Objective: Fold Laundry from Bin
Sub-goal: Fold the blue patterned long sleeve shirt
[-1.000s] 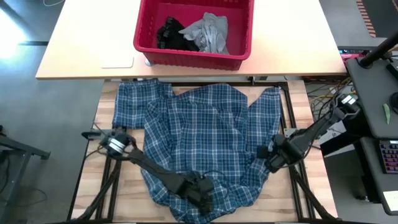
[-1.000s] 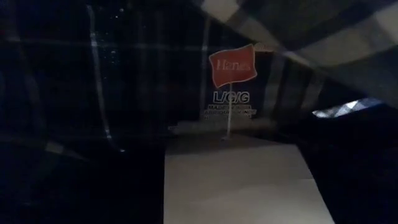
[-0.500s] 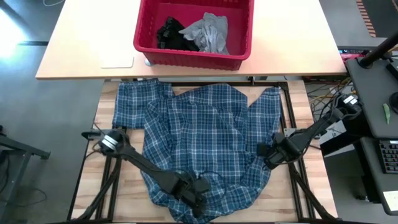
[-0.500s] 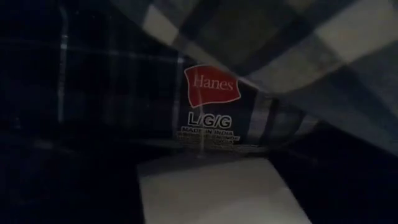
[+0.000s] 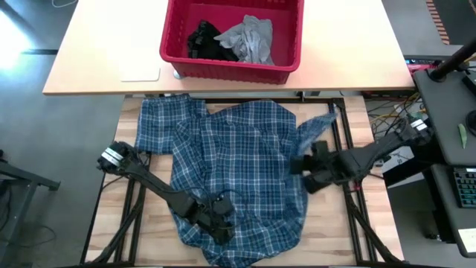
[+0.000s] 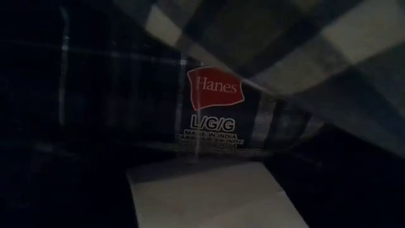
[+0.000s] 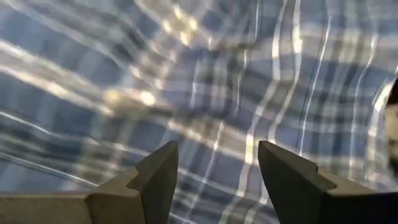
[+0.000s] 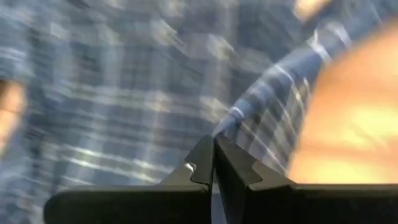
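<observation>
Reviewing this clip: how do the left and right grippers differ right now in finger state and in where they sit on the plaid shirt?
The left gripper has its fingers apart over the plaid shirt near its near hem, gripping nothing visible; the right gripper is pinched shut on the shirt's right-side fabric. The left sits at the table's near edge, the right farther up, beside the sleeve. The left is low over the shirt, the right raised higher.

There's a light wood table [image 5: 349,59] at the far side with a pale flat card-like thing [image 5: 140,74] near its left front edge. Off right, a dark desk [image 5: 454,126] with a keyboard [image 5: 465,186] and some cables [image 5: 383,112].
</observation>
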Available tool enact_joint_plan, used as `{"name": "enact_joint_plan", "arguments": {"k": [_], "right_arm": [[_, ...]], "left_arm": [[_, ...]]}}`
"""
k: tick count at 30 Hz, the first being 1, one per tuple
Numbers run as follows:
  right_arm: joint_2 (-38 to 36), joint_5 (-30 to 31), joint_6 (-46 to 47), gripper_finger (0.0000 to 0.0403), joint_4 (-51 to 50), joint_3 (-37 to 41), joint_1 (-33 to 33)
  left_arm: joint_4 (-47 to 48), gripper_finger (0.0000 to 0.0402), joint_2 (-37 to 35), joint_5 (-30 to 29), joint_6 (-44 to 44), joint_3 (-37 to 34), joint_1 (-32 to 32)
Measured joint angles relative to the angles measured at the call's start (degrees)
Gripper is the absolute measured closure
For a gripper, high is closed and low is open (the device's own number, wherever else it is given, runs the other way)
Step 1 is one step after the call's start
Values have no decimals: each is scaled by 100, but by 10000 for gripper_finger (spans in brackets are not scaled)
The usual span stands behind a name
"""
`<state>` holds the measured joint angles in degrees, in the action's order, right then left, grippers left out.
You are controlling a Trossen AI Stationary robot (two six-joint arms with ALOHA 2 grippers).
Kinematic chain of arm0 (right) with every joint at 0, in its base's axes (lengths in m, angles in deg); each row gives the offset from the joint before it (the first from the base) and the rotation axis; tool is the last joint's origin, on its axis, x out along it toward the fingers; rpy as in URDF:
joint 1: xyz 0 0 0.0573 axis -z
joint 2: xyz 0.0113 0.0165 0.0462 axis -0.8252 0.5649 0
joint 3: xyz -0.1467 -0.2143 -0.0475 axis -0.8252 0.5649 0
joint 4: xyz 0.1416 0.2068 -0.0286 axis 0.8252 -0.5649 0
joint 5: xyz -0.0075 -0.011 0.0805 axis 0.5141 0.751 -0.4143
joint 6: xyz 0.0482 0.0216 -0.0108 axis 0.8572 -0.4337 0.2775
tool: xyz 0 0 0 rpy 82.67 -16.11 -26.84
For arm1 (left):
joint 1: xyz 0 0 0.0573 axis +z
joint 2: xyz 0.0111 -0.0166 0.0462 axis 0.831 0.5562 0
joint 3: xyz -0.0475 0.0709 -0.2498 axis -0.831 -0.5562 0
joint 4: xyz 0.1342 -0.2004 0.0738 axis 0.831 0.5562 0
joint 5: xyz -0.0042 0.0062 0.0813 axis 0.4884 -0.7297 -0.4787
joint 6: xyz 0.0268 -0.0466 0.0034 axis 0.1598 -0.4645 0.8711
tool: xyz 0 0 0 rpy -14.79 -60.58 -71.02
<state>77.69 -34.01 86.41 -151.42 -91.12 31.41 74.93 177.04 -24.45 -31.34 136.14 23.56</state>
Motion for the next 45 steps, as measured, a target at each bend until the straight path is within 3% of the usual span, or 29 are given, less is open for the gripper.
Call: {"name": "enact_joint_plan", "arguments": {"k": [4,8,15,21,24,28,32,35,41,45], "right_arm": [[649,194,-2222,394,1358,-1207,818],[1696,-458,-4380,394,2998,-2310,1661],[4066,-1605,-5591,394,3134,-4013,2622],[5544,-2431,-5779,366,2202,-5149,2763],[5870,-2502,-5831,316,1100,-5877,2797],[5695,-2264,-5785,233,-768,-6549,2634],[5377,-1985,-5089,160,-2183,-6316,2513],[4989,-1871,-4618,131,-2397,-5548,2414],[3604,-1913,-3581,133,-1979,-3309,2258],[2412,-2220,-3255,146,-873,-1649,2323]], "left_arm": [[-329,196,283,405,-245,-416,-44],[-445,196,372,477,-248,-495,-118],[-32,196,-326,556,203,-442,-300],[500,196,-1293,-141,230,-677,-526],[554,196,-1641,-488,402,-794,-499],[531,196,-1977,-884,689,-859,-336],[250,196,-2098,-1234,1065,-885,-206],[-43,196,-2122,-1252,1313,-887,-74],[-90,196,-2082,-1225,1391,-904,-9],[-83,196,-2082,-1178,1375,-933,-9]]}}
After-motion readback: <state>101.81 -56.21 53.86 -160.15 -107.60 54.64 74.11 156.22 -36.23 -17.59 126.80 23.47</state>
